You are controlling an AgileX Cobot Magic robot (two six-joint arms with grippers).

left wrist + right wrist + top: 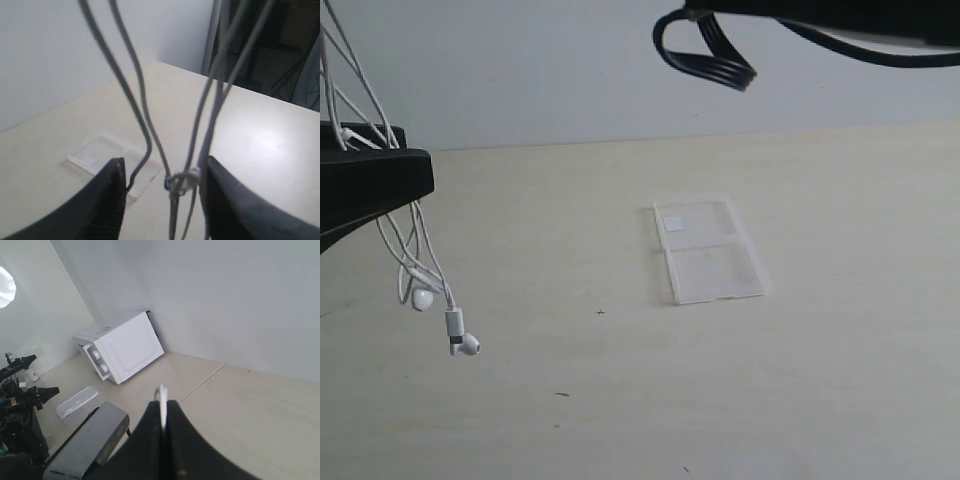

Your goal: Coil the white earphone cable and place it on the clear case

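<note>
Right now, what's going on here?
The earphone cable hangs in loose strands through the left gripper, whose jaws stand open, earbuds dangling above the table. The right gripper sits high, jaws shut on a small white piece I can't identify. The clear case lies bare; nothing is coiled yet.

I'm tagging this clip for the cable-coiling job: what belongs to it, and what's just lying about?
Job: earphone cable; clear case; left claw, which the cable hangs through.
Not part of it: black cable loop; white box; clear tub.
</note>
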